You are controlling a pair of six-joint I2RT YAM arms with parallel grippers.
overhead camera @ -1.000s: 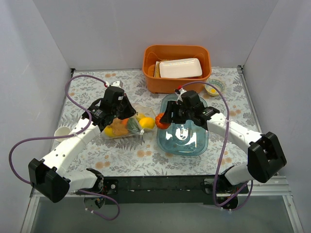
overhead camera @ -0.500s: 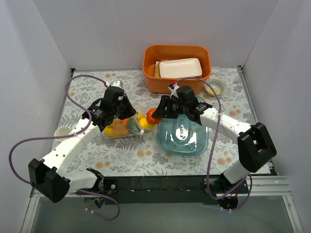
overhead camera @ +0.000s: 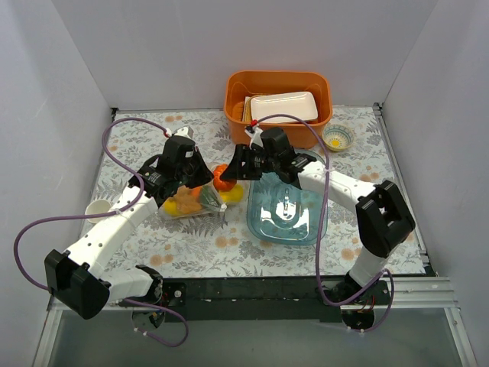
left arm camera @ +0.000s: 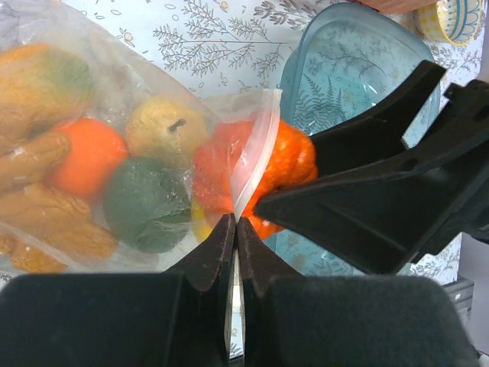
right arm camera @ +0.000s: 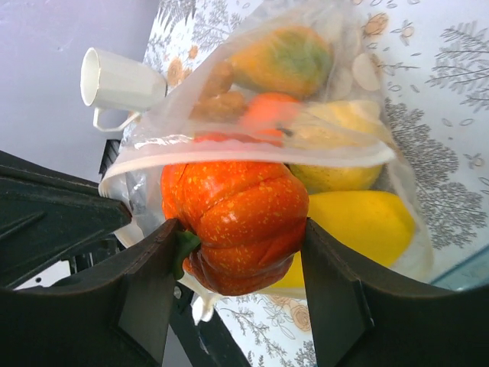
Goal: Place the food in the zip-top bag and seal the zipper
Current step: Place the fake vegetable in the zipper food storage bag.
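The clear zip-top bag lies left of the blue dish with several toy fruits inside. My left gripper is shut on the bag's zipper strip and holds the mouth up. It shows in the top view. My right gripper is shut on the orange pumpkin and holds it at the bag's mouth, partly under the zipper edge. In the top view the pumpkin sits between the two grippers, with the right gripper on it. A yellow fruit lies just in front of it.
The clear blue dish stands right of the bag, under my right arm. An orange bin with a white tray stands at the back. A small patterned bowl is at back right. A white cup stands at the left.
My right gripper has carried the pumpkin left from over the blue dish to the bag's mouth. My left gripper has kept its hold on the bag's edge.
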